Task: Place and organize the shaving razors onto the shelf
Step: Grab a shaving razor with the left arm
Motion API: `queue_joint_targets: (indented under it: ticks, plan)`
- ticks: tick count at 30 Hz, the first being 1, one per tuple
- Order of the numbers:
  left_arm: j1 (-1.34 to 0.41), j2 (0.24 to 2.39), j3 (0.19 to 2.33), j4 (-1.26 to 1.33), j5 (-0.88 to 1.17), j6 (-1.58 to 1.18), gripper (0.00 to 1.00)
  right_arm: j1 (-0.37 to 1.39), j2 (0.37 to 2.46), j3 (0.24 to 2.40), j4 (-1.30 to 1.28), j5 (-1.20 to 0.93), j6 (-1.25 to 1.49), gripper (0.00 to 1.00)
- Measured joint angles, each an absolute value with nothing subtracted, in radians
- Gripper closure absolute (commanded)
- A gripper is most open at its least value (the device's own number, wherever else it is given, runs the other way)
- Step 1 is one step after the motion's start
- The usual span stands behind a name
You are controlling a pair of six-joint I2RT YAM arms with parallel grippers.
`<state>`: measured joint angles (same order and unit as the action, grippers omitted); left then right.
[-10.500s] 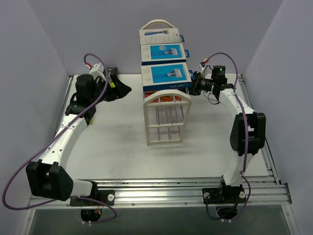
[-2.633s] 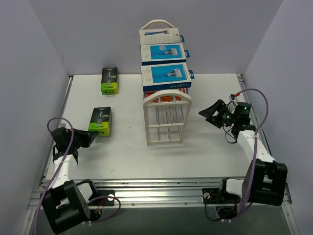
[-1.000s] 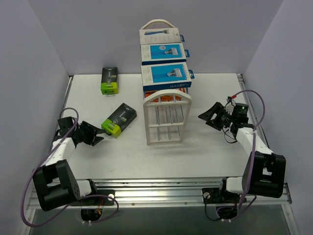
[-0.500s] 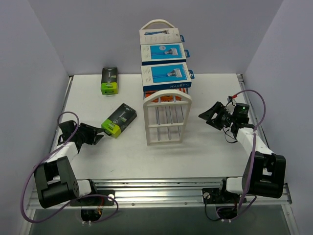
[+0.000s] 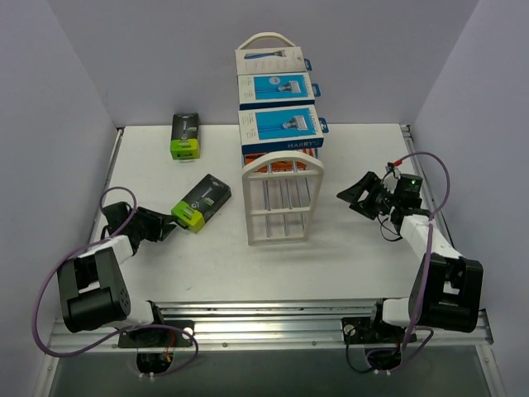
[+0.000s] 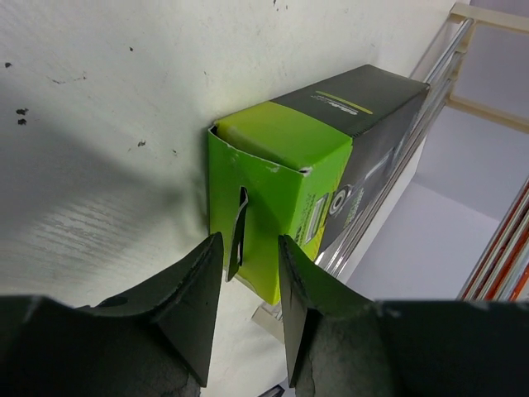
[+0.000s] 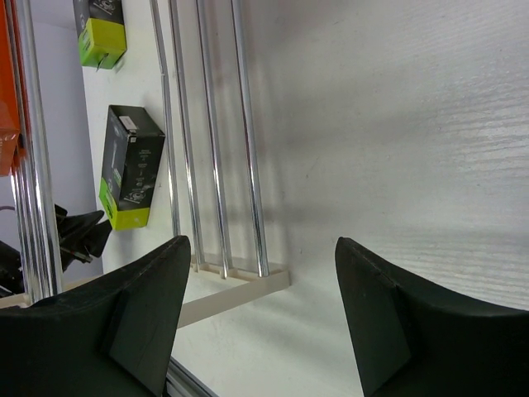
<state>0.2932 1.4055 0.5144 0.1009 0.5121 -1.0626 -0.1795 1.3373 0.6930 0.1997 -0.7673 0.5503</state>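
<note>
Desk (image 5: 347, 265): white surface carrying the shelf and the loose boxes.
Shelf (image 5: 282, 160): cream rack of thin bars with arched ends, standing at the middle of the desk and running away from the arms.
Blue-and-white razors (image 5: 277, 87): three boxes lying flat in a row along the top tier; judged placed.
Orange razors (image 5: 283, 166): seen through the near arch on the tier just under the top; count cannot be told; judged placed.
Near black-and-lime razor (image 5: 201, 201): flat on the desk left of the shelf, set at an angle, lime end toward the left arm; not yet shelved.
Far black-and-lime razor (image 5: 185, 136): flat near the desk's back-left corner, well apart from both arms; not yet shelved.
Right tool (image 5: 361, 194): spread wide and empty, low over the desk right of the shelf and facing it.
Left tool (image 6: 248, 281): fingers set narrow, either side of the near box's lime end flap, nothing visibly clamped.
Progress: judged well over halfway; two black-and-lime boxes remain, and the lower tiers look free.
</note>
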Motion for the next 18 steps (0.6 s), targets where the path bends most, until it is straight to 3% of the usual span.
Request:
queue_joint_targets:
  ticks: [11,18]
  plan:
    - [0.282,1.471,0.514,0.16,0.513,-1.063,0.6,-0.187,1.34,0.693,0.207,-0.767,0.552,0.34]
    - [0.267,1.514,0.514,0.206,0.513,-1.072,0.68,-0.191,1.34,0.693,0.217,-0.767,0.552,0.34]
